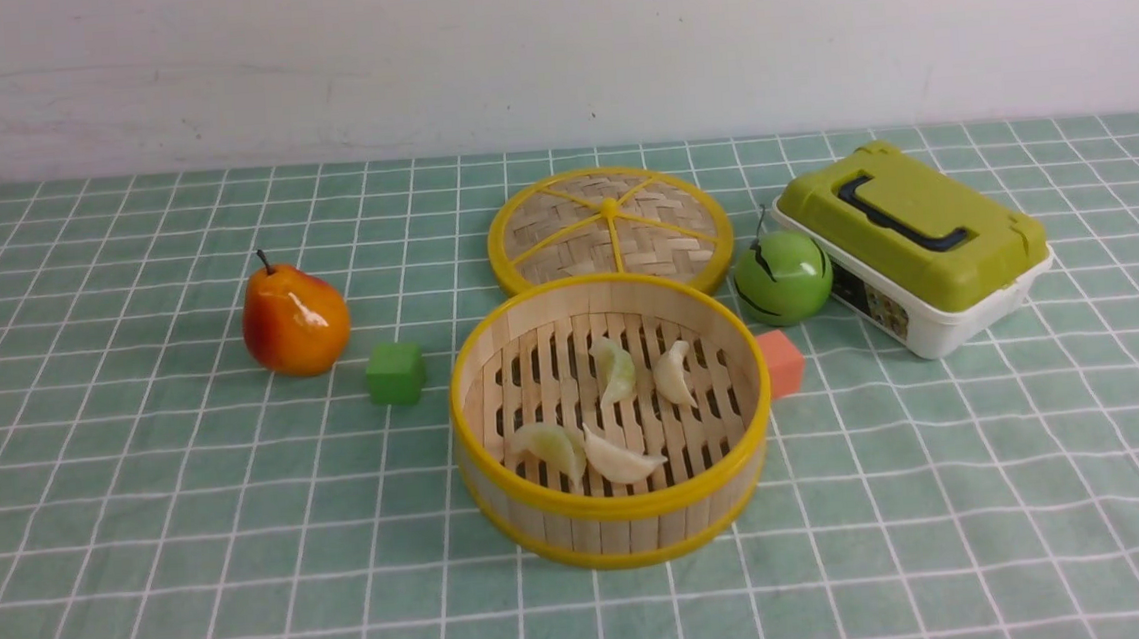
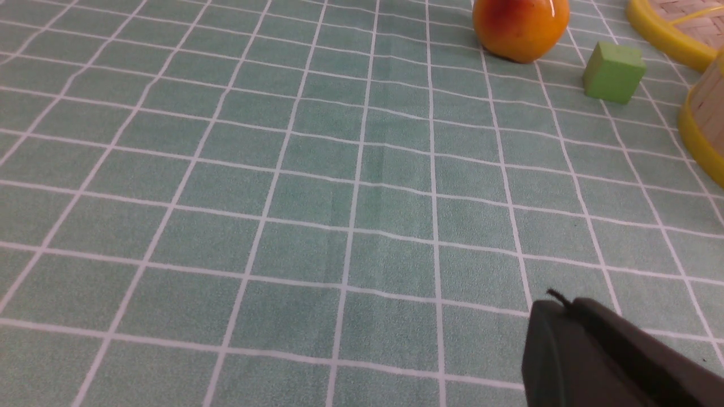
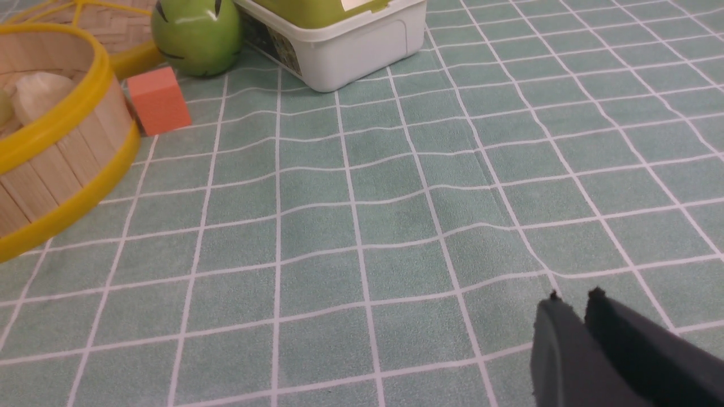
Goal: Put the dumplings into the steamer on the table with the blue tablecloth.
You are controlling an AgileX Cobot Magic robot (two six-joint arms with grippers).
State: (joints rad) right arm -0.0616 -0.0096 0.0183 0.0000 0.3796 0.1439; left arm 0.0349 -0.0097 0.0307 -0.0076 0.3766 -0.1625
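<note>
The steamer [image 1: 625,538] stands mid-table on the blue tablecloth [image 1: 194,546]. Several dumplings lie on its slatted floor: a greenish one [image 1: 616,366] and a white one [image 1: 675,374] at the back, another greenish one [image 1: 550,445] and a white one [image 1: 622,461] at the front. Neither arm shows in the front view. My left gripper [image 2: 565,305] hovers over bare cloth, shut and empty, with the steamer [image 2: 701,113] far off. My right gripper [image 3: 572,295] is also over bare cloth, its tips parted by a narrow gap with nothing between them; the steamer [image 3: 62,152] is well away.
The woven lid [image 1: 609,226] lies flat behind the steamer. A pear [image 1: 295,320] and a green cube [image 1: 396,374] sit to the left. A green apple [image 1: 782,278], an orange cube [image 1: 781,363] and a green-lidded white box [image 1: 915,240] sit to the right.
</note>
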